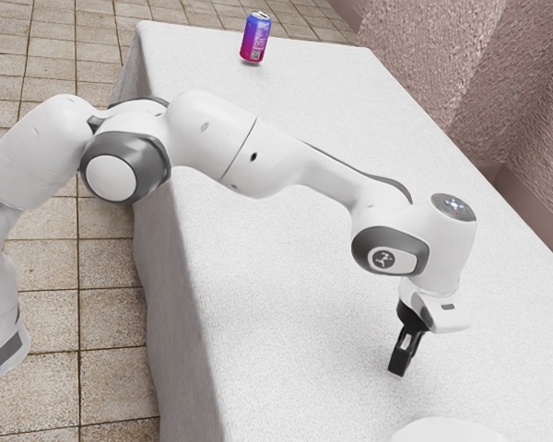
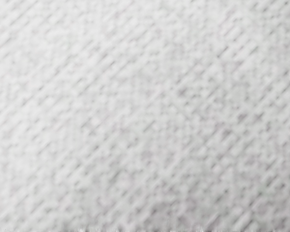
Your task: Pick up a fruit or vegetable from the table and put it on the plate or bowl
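My black gripper (image 1: 401,354) hangs low over the white cloth-covered table (image 1: 286,276), pointing down near the front right part of the exterior view. Nothing shows in it. A white rounded rim of a plate or bowl (image 1: 452,429) peeks in at the lower edge, just to the exterior view's right of the gripper and below it. In the wrist view, the table's woven cloth (image 2: 145,116) lies close under my hand. I see no fruit or vegetable.
A blue and purple drink can (image 1: 255,38) stands upright at the far end of the table. The table's long edge (image 1: 157,239) runs down the exterior view's left, with tiled floor beyond. A pinkish wall rises at the upper right.
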`<act>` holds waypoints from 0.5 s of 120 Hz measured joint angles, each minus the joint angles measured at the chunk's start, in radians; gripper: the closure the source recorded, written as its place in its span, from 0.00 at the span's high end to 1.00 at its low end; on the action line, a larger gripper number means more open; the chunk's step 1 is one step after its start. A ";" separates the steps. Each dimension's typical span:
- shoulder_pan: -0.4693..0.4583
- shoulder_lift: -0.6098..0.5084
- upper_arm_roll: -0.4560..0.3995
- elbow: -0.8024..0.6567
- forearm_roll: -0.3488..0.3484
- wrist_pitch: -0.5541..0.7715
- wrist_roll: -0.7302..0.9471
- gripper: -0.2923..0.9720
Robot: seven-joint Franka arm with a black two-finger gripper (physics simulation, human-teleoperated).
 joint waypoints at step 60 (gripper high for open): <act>-0.011 -0.013 -0.002 0.050 0.052 -0.087 -0.069 0.33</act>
